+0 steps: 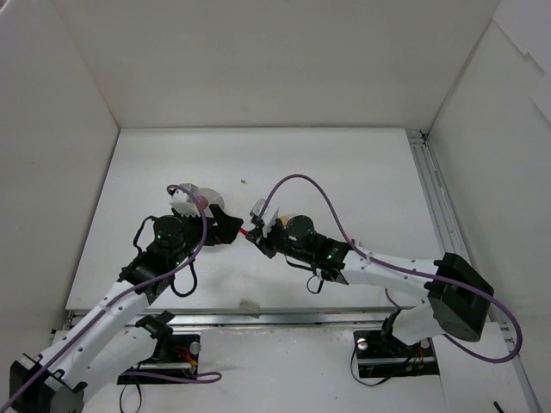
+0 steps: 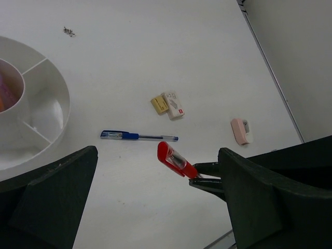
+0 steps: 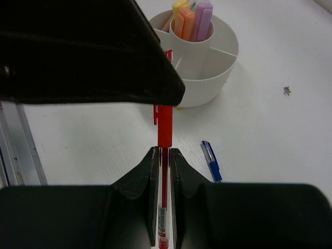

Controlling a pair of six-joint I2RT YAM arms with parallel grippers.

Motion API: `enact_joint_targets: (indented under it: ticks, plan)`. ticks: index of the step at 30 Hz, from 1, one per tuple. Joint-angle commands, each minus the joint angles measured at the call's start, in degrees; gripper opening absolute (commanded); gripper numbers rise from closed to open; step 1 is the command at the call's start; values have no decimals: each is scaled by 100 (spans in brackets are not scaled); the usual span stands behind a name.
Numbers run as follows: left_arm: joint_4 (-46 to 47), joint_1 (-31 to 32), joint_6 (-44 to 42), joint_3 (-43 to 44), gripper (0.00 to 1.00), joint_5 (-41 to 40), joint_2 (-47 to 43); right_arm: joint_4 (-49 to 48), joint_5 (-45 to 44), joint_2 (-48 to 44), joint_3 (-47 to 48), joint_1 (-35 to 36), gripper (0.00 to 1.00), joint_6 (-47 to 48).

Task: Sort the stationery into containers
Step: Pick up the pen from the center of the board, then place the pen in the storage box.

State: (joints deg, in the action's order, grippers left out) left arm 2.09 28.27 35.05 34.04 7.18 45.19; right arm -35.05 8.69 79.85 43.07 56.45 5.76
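We see the right gripper (image 3: 163,154) clamped on a red pen (image 3: 165,122), and it holds the pen in the air above the bench (image 2: 155,52). The left gripper (image 2: 155,205) is just beside it, and its fingers stand wide apart; in the left wrist view the pen shows between them. The round white cup (image 3: 207,78) stands close behind the pen. Orange, yellow and purple markers (image 3: 189,21) stand upright in its middle compartment. On the bench lie a blue pen (image 2: 139,136), two small eraser blocks (image 2: 168,105) touching each other, and, well apart from them, a pink and white item (image 2: 241,130).
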Motion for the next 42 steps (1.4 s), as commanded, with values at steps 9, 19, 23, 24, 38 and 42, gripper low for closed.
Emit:
enact_joint_targets:
  ticks: [9,19,23,24,38,42]
  plan:
    - [968,521,29,445,60,-1026,640,-916,-684,65,465,279,0,-479]
    - [970,627,-358,533,0,-1174,430,-925,-851,-5,492,306,40,-365]
    - [539,627,-664,472,0,-2026,-18,-916,-1420,-303,256,306,98,-312]
    - [460,627,-744,437,0,-2497,-97,-916,-1544,-365,194,297,98,-312]
    - [2101,-576,-1879,-398,0,-3383,-29,-907,-4164,-1340,-747,271,98,-1323]
    - [2699,-1060,-1773,-451,0,-2898,463,-907,-4436,-1517,-844,253,98,-1183]
